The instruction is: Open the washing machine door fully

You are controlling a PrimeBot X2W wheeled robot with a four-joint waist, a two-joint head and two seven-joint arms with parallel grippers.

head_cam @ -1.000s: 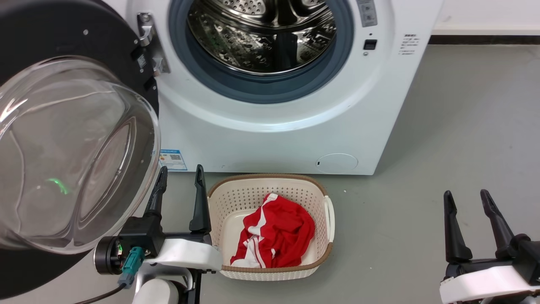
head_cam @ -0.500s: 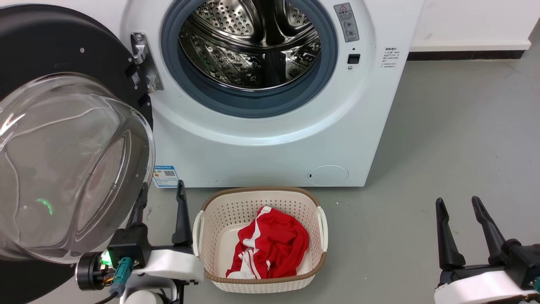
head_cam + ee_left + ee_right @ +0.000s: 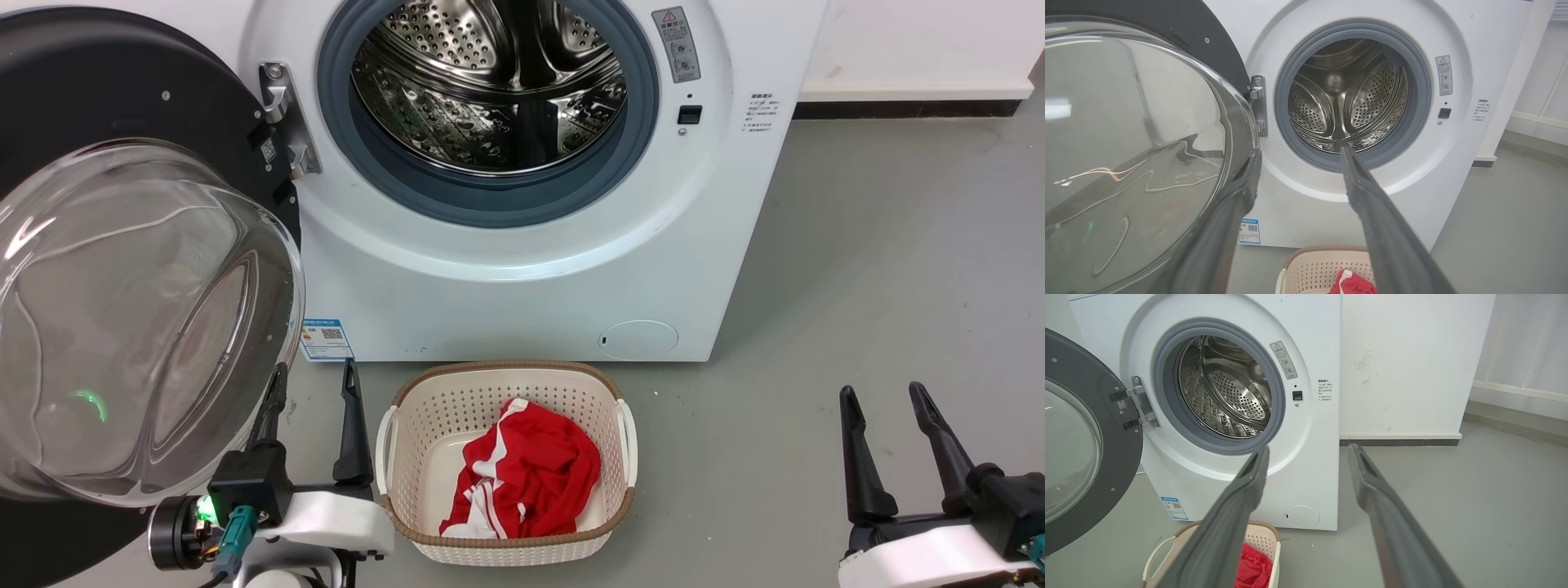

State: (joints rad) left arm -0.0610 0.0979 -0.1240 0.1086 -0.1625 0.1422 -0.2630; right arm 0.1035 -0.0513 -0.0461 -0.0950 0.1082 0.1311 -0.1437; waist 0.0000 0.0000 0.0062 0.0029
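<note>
Fig.: Your washing machine door (image 3: 122, 106) stands swung wide on its hinge (image 3: 282, 106), left of the drum (image 3: 490, 90), glass bowl (image 3: 122, 327) facing you. L gripper (image 3: 315, 367): fingers spread, nothing held, one finger just beside the bowl's rim. R gripper (image 3: 880, 390): also spread, empty, well apart. Basket (image 3: 506, 369) w/ red cloth (image 3: 531, 474) sits below the opening.

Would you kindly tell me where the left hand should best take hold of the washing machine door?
Probably the flat black rim of the washing machine door, on the edge far from the hinge, with the left hand coming edge-on from the outside so it straddles the rim. The bulging glass bowl looks too wide and smooth to pinch.
</note>
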